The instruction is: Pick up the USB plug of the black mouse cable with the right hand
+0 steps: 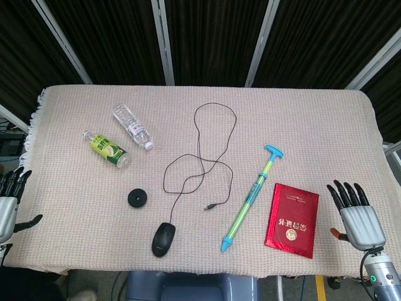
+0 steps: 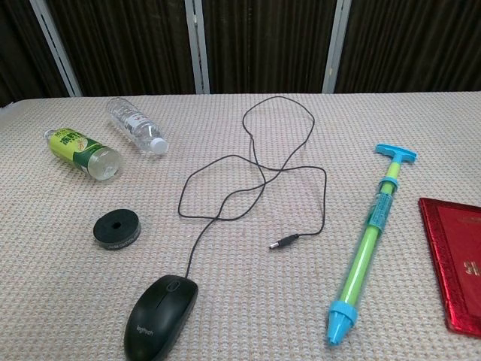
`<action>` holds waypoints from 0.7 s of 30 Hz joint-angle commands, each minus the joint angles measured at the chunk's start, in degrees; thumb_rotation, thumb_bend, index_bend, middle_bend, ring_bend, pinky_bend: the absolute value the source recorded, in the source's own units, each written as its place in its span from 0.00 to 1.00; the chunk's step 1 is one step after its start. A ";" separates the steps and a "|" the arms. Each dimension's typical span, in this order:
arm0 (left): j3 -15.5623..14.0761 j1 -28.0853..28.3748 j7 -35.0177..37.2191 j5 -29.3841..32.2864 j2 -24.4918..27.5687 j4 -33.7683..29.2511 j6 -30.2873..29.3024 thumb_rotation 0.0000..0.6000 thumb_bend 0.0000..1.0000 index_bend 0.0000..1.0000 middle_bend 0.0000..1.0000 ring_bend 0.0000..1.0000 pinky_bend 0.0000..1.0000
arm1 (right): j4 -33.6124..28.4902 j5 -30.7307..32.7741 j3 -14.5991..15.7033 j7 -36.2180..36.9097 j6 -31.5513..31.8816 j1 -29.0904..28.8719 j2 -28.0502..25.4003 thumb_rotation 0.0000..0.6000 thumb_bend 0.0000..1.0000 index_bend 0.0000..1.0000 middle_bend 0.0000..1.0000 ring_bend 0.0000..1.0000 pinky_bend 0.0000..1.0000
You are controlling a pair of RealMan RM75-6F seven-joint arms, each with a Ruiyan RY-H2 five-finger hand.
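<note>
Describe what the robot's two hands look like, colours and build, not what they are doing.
The right hand has a light grey ribbed metallic palm shell, black fingers and an orange-brown patch at the thumb side. Below it sits a grey wrist with a small green light and a thin cable. The left hand, half cut off by the frame edge, shows the same grey shell and black fingers.

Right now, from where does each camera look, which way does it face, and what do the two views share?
Head view: high above the near edge, looking steeply down on the table; left hand and right hand show at the near corners, fingers spread.
Chest view: low at the near edge, looking forward across the table; no hand shows.
Shared: black mouse, its USB plug, both bottles, black ring, pump, red booklet.
</note>
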State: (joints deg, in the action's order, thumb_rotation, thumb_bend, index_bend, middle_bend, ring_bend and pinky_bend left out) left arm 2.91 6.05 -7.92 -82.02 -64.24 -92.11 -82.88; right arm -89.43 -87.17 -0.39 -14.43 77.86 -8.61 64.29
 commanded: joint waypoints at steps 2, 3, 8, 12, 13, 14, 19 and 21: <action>0.01 0.00 -0.02 0.04 -0.01 0.03 0.01 1.00 0.09 0.00 0.00 0.00 0.00 | -0.09 0.19 -0.04 -0.10 0.02 0.07 0.02 1.00 0.00 0.00 0.00 0.00 0.00; 0.02 0.00 0.00 0.08 -0.02 0.01 0.03 1.00 0.09 0.00 0.00 0.00 0.00 | -0.09 0.28 -0.09 -0.17 0.03 0.08 0.04 1.00 0.00 0.00 0.00 0.00 0.00; 0.03 -0.02 0.04 -0.04 -0.03 0.03 -0.10 1.00 0.09 0.00 0.00 0.00 0.00 | -0.33 0.80 -0.39 -0.14 0.39 0.28 0.24 1.00 0.00 0.00 0.00 0.00 0.00; -0.01 -0.01 0.13 -0.04 -0.05 0.09 -0.03 1.00 0.09 0.00 0.00 0.00 0.00 | -0.59 1.26 -0.80 -0.04 0.98 0.50 0.59 1.00 0.00 0.00 0.00 0.00 0.00; 0.01 0.01 0.18 -0.03 -0.06 0.09 0.00 1.00 0.09 0.00 0.00 0.00 0.00 | -0.65 1.46 -0.89 -0.06 1.06 0.56 0.68 1.00 0.00 0.00 0.00 0.00 0.00; 0.02 0.04 0.24 -0.04 -0.08 0.09 0.03 1.00 0.09 0.00 0.00 0.00 0.00 | -0.68 1.72 -1.01 -0.13 1.13 0.63 0.77 1.00 0.00 0.00 0.00 0.00 0.00; -0.17 0.11 0.47 -0.39 -0.09 0.08 0.20 1.00 0.09 0.00 0.00 0.00 0.00 | -1.28 2.68 -1.59 0.47 1.63 0.93 1.08 1.00 0.00 0.00 0.00 0.00 0.00; -0.30 0.03 0.48 -0.69 -0.04 0.07 0.00 1.00 0.09 0.00 0.00 0.00 0.00 | -1.65 3.11 -1.80 0.94 1.75 1.05 1.14 1.00 0.00 0.00 0.00 0.00 0.00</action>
State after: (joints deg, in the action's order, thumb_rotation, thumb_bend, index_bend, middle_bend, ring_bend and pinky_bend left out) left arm 2.65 6.11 -7.45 -82.67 -64.29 -92.04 -82.84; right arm -90.93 -84.23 -2.08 -13.66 79.53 -7.64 65.39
